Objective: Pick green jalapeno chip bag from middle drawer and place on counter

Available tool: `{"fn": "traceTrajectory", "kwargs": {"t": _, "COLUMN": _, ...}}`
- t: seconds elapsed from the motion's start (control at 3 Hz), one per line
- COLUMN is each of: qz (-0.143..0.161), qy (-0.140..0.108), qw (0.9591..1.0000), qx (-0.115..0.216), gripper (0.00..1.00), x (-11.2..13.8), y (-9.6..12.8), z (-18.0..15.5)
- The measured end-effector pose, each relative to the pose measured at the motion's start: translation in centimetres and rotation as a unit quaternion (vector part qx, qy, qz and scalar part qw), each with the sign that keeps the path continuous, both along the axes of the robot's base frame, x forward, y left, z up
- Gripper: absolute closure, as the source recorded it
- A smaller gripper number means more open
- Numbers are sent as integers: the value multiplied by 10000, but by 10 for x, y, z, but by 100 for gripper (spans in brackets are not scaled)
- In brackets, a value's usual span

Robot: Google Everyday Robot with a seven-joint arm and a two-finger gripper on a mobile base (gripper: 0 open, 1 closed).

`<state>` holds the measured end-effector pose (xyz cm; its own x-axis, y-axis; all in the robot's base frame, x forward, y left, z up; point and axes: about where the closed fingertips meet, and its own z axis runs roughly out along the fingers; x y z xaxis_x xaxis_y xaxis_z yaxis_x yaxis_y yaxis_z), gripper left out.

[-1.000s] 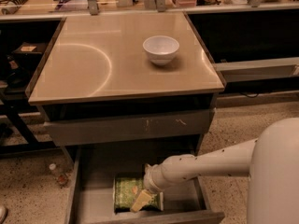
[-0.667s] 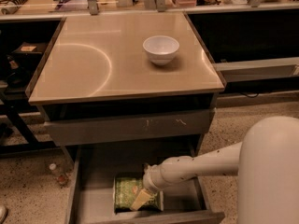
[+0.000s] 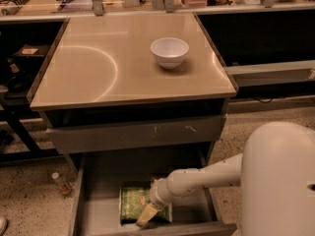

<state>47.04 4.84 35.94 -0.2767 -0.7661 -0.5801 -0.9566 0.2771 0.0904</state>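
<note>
The green jalapeno chip bag lies flat on the grey floor of the open middle drawer, near its front. My gripper reaches down into the drawer from the right on a white arm and sits over the bag's right edge, with a pale fingertip on or just above it. The glossy beige counter is above the drawer.
A white round bowl stands on the counter's right half. A closed grey drawer front with pale scratches is above the open drawer. A long bench with clutter runs along the back. A small bottle lies on the speckled floor at left.
The arm's shoulder housing has shifted left in the view. The gripper stays at the bag's right edge, and the bag has not moved.
</note>
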Motion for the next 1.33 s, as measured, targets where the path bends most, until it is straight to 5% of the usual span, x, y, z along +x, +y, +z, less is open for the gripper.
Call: {"fn": "traceTrajectory", "kwargs": {"t": 1.33, "qz": 0, "qy": 0, "qw": 10000, "qx": 0, "gripper": 88, "x": 0, "y": 0, "z": 0}}
